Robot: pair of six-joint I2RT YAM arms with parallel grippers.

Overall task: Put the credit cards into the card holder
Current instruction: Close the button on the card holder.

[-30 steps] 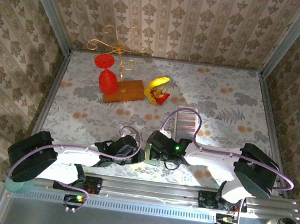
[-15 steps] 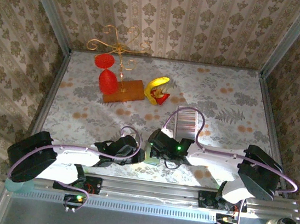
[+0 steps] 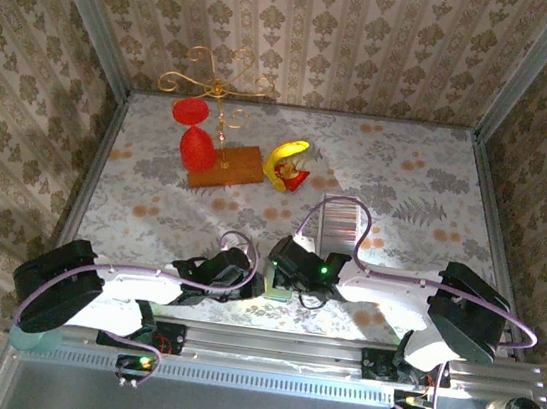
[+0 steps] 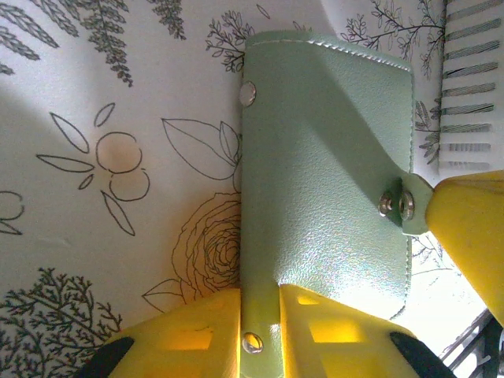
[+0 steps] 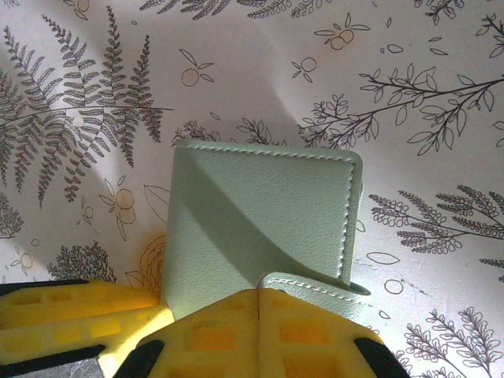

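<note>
i'm clamping the left gripper on one edge of the card holder, one yellow finger on each face of it, so this claw is gripping the wallet rather than standing open. the right gripper is pinching fully shut on the card holder's small snap tab, on the side of the wallet turned toward the cards. i'm judging that the step in hand is getting the wallet open: it is sitting folded, low over the table, and i can't tell whether the snap is undone. the next move, i'm thinking, is calling for the left claw pinning the body while the right one is peeling the tab away and swinging the cover back, gently, since the soft cover could be sliding out of either pinch. just beyond the card holder the credit cards are lying untouched in a ribbed strip. i'm counting one card holder, one strip of many cards too fine to number, two grippers, and, well beyond the card holder, one gold wire stand and one yellow toy.
</note>
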